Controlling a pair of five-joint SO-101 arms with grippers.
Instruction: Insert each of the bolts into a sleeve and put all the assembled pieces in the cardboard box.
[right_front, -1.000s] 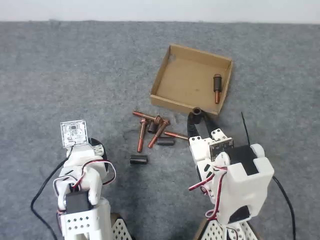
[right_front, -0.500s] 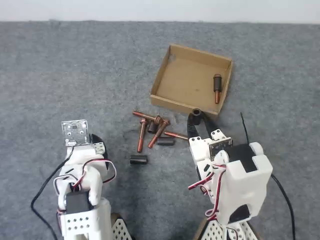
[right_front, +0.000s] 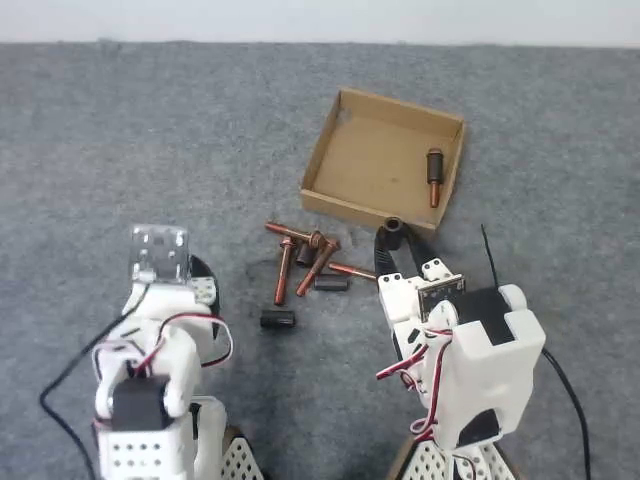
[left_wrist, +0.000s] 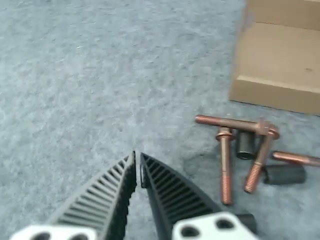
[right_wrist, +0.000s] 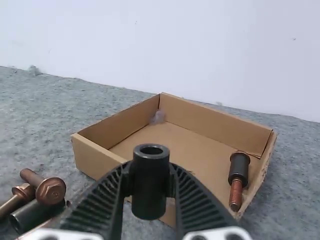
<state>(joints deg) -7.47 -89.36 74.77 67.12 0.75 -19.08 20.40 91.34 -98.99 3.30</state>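
At the table's left side: left arm (right_front: 150, 345), folded low, wrist pitched forward and down toward the grey table (right_front: 90, 150). Left jaws: pressed almost together at the tips, pinching nothing, hovering short of the loose parts.

Just right of that arm: one loose sleeve (right_front: 278, 320), black, lying on its side, apart from the other parts.

Centre: four copper bolts (right_front: 284, 272), lying flat in a loose fan, three heads bunched together. Among them lie two further sleeves (right_front: 331, 284), one beside the heads, one by the threaded ends.

Behind, right of centre: cardboard box (right_front: 372, 211), open-topped. One assembled piece (right_front: 434, 177), a bolt through a sleeve, lies inside along the right wall.

Right: right arm (right_front: 470, 350), stretched forward toward the box's near wall. Right jaws: pinching the held sleeve (right_wrist: 150, 182), black, upright, bore facing up, just in front of that wall.
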